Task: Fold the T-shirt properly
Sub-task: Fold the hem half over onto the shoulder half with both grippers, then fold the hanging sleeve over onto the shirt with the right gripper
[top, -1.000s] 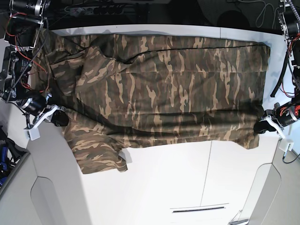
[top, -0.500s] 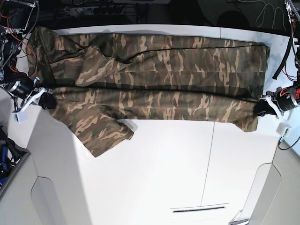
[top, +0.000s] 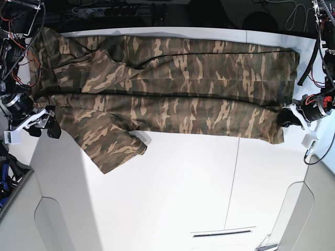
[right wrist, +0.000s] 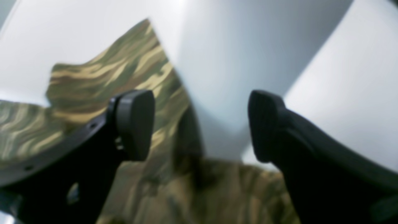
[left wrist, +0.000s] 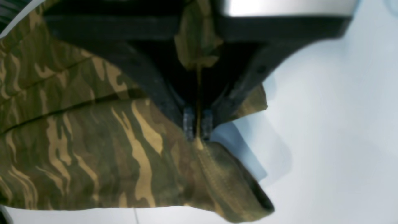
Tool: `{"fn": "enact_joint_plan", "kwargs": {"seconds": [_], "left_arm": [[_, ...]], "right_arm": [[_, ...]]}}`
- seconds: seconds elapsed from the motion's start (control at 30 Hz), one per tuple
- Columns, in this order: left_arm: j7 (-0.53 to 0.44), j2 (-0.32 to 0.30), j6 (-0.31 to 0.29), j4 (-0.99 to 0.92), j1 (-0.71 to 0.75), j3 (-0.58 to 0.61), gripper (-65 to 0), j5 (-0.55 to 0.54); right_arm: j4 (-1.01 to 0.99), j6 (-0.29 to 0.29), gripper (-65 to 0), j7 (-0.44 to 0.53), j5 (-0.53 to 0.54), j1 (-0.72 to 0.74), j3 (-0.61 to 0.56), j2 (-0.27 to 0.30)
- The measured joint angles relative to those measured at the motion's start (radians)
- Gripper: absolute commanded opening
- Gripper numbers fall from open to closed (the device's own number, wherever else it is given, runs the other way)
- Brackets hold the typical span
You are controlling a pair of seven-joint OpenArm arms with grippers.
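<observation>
Left wrist: my left tool [left wrist: 197, 126] is clenched on the T-shirt [left wrist: 93, 149] hem; if I tug it, the fold skews

Right wrist: right tool [right wrist: 200, 124] gapes wide, gripping nothing

Base: shirt lies folded lengthwise along the tabletop [top: 183, 198], one sleeve straying

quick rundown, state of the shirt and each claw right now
T-shirt: spread lengthwise on the white table, long edge folded over, one sleeve sticking out toward the front.
Left claw: shut, pinching the shirt's hem corner.
Right claw: open, nothing between its fingers, shirt below it.
</observation>
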Motion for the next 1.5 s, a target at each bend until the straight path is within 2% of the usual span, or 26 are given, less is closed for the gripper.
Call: {"fn": "enact_joint_plan", "kwargs": {"seconds": [0.2,0.33,0.4,0.57,0.73,0.8,0.83,0.97,1.07,1.13,1.33,1.4,1.5], "left_arm": [[0.0,0.0,0.0,0.0,0.0,0.0,-65.0,0.0],[0.0,0.0,0.0,0.0,0.0,0.0,-65.0,-0.001],[-0.001,0.0,0.0,0.0,0.0,0.0,-65.0,0.0],[-0.001,0.0,0.0,0.0,0.0,0.0,-65.0,0.0],[-0.005,0.0,0.0,0.0,0.0,0.0,-65.0,0.001],[-0.004,0.0,0.0,0.0,0.0,0.0,-65.0,0.0],[-0.004,0.0,0.0,0.0,0.0,0.0,-65.0,0.0],[-0.004,0.0,0.0,0.0,0.0,0.0,-65.0,0.0],[-0.005,0.0,0.0,0.0,0.0,0.0,-65.0,0.0],[-0.004,0.0,0.0,0.0,0.0,0.0,-65.0,0.0],[0.017,-0.012,0.0,0.036,0.003,0.0,-65.0,0.003],[0.057,-0.028,0.001,0.075,0.001,0.0,-65.0,-0.029],[0.158,-0.045,0.002,0.125,0.005,0.0,-65.0,-0.106]], "right_arm": [[-0.021,-0.008,-19.4,0.01,-0.061,0.086,0.001,-0.067],[-0.121,-0.009,-19.4,0.016,-0.095,0.148,-0.001,-0.109],[-0.199,-0.011,-19.4,0.048,-0.125,0.183,-0.003,-0.125],[-0.394,-0.005,-19.4,0.139,-0.158,0.25,-0.06,-0.133],[-0.434,-0.003,-20.1,0.163,-0.148,0.273,-0.152,-0.15],[-0.434,0.005,-23.6,0.165,-0.143,0.273,-0.195,-0.164],[-0.433,0.005,-27.4,0.164,-0.144,0.274,-0.216,-0.171],[-0.425,0.005,-51.8,0.145,-0.145,0.272,-0.273,-0.187],[-0.414,0.003,-65.0,0.121,-0.151,0.269,-0.277,-0.195],[-0.389,0.001,-65.0,0.074,-0.15,0.268,-0.277,-0.202],[-0.207,0.0,-65.0,-0.221,-0.042,0.248,-0.271,-0.205],[-0.113,0.0,-65.0,-0.257,0.0,0.23,-0.254,-0.196],[0.058,0.002,-65.0,-0.26,0.05,0.15,-0.212,-0.163]]}}
